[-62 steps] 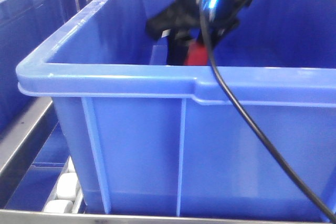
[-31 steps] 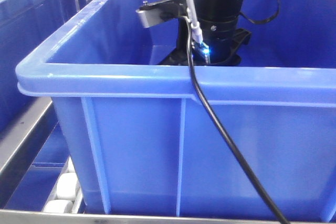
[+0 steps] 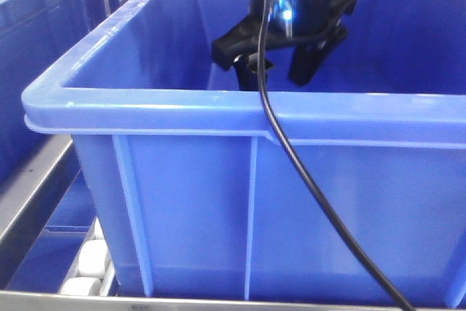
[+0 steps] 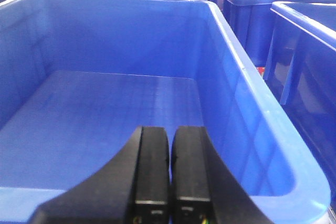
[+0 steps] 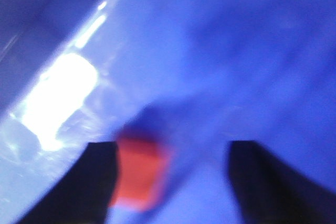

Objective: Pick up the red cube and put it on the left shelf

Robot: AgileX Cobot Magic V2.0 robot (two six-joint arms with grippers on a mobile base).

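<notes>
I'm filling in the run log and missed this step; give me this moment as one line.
phase: release | right gripper: open inside big dark blue plastic crate | small bright red cube: between the fingers, blurred | left gripper: shut, empty

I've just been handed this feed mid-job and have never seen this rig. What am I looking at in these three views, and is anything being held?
It is a two-armed robot with a pincer gripper on each arm.

The front view looks at a big dark blue plastic crate on a grey metal roller rack. The right gripper hangs inside it, jaws apart.

The left wrist camera looks along the left gripper, its two black fingers pressed together, holding nothing, above another, empty blue crate.

The right wrist camera is blurred: the small bright red cube shows beside one of the spread fingers, against the blue crate floor. It looks released, though the blur hides whether it touches that finger.
</notes>
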